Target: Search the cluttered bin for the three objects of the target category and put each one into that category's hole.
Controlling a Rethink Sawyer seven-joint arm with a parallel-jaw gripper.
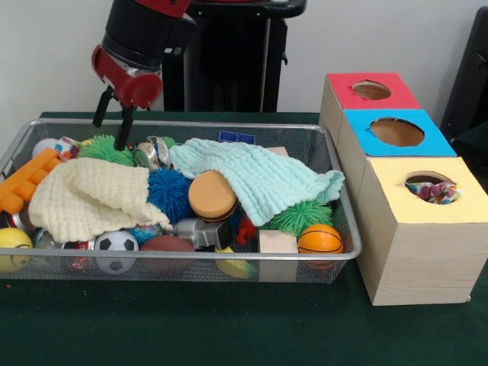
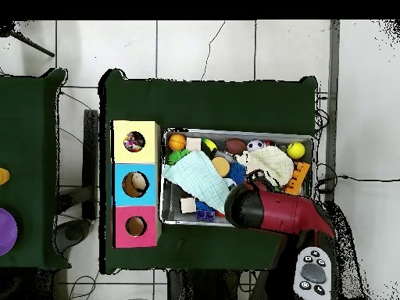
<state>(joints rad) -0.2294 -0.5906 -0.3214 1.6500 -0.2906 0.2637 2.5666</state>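
Note:
The wire mesh bin (image 1: 229, 258) sits on the green table, full of toys and cloths; it also shows in the overhead view (image 2: 166, 180). My gripper (image 1: 111, 122) is open and empty, hanging over the bin's far left corner just above a green spiky ball (image 1: 105, 149). In the overhead view my red arm (image 2: 269, 209) covers it. The yellow-surrounded hole (image 1: 421, 180) is in the nearest section of the wooden box; one polka-dot fabric bundle (image 1: 435, 192) shows inside it, and shows in the overhead view (image 2: 133, 141) too. Another polka-dot bundle shows clearly in the bin.
A cream knitted cloth (image 1: 88, 194) and a mint one (image 1: 252, 175) cover much of the bin. Around them lie a blue spiky ball (image 1: 169, 191), a small basketball (image 1: 320, 239), a soccer ball (image 1: 116, 248) and an orange toy (image 1: 27, 179). The blue-surrounded hole (image 1: 396, 131) and the red-surrounded hole (image 1: 371, 90) lie farther back.

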